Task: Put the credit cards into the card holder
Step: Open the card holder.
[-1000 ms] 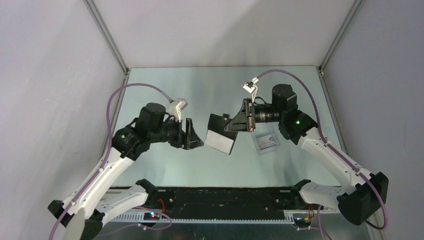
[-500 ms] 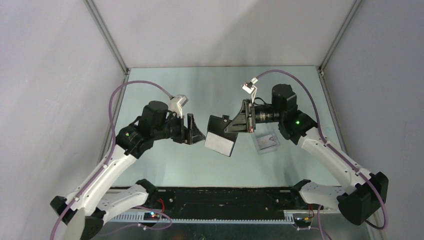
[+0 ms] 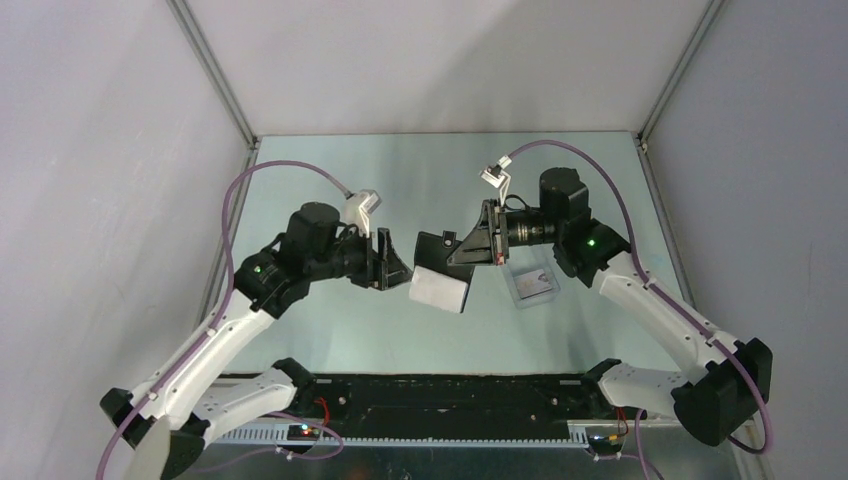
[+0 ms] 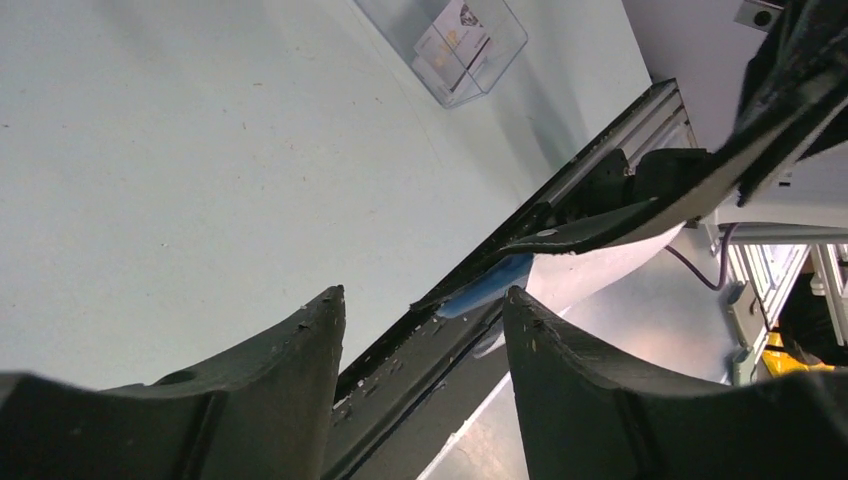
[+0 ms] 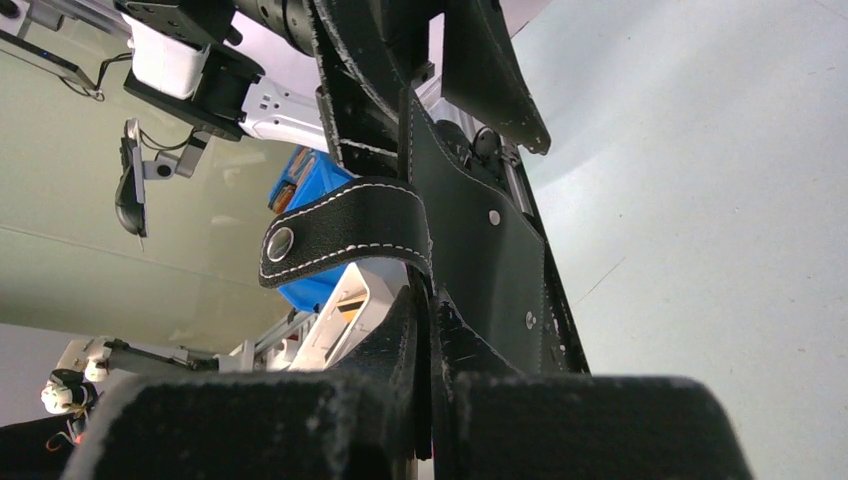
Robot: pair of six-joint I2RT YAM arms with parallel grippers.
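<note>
Ease the part-open, empty left gripper (image 4: pixel 425 305) squarely around the card holder (image 3: pixel 440 282), hung above the table (image 3: pixel 350 335) from the right gripper (image 5: pixel 430 345) clamped on it. Close gently; fetch the credit cards (image 4: pixel 452 32) from the clear box (image 4: pixel 500 62) beyond afterwards.

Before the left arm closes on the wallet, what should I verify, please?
1. Right gripper clamped on the card holder: ok.
2. Left gripper open: ok.
3. Snap tab undone: ok.
4. Holder's edge lined up with the left gap: ok.
5. Edge deep enough inside that gap: cannot tell.
6. Credit cards waiting in the clear box: ok.
</note>
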